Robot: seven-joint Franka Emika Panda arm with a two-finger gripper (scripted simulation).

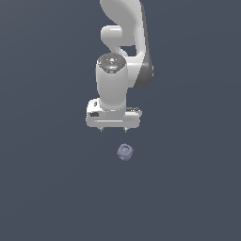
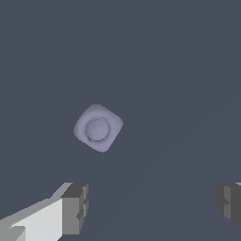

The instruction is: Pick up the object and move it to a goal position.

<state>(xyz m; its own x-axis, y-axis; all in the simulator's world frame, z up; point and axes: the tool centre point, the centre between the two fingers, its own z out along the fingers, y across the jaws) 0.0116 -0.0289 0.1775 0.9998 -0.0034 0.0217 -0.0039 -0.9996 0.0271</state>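
Fingertips: two dark grey blocky pads (image 2: pixel 75 207) of the white two-finger gripper (image 2: pixel 153 204) sit closest to the wrist camera, spread wide apart with nothing between them.

Gripper state: spread and empty; in the exterior view the white gripper body (image 1: pixel 113 118) hangs with two short finger tips pointing down.

Object: small lavender-grey rounded lump (image 2: pixel 98 128), roughly cube-like, with a ring-shaped dimple on its upward face; it rests alone on the surface, untouched.

Key relation: the lump lies beyond the open fingers, not between them. In the exterior view it (image 1: pixel 124 152) sits below the gripper and slightly toward the exterior view's right of the gripper's middle, clearly apart from the finger tips.

Long axis: none to speak of; the lump looks turned about a diagonal relative to the line joining the fingers, so its flat sides do not squarely face the pads.

Judgement: a small sideways shift to centre the fingers over the lump, then a descent, seems needed before any closing.

Surface: flat, plain dark slate-blue ground (image 1: pixel 52 197), unmarked.

Room: no walls, goal marker or other items visible around the gripper.
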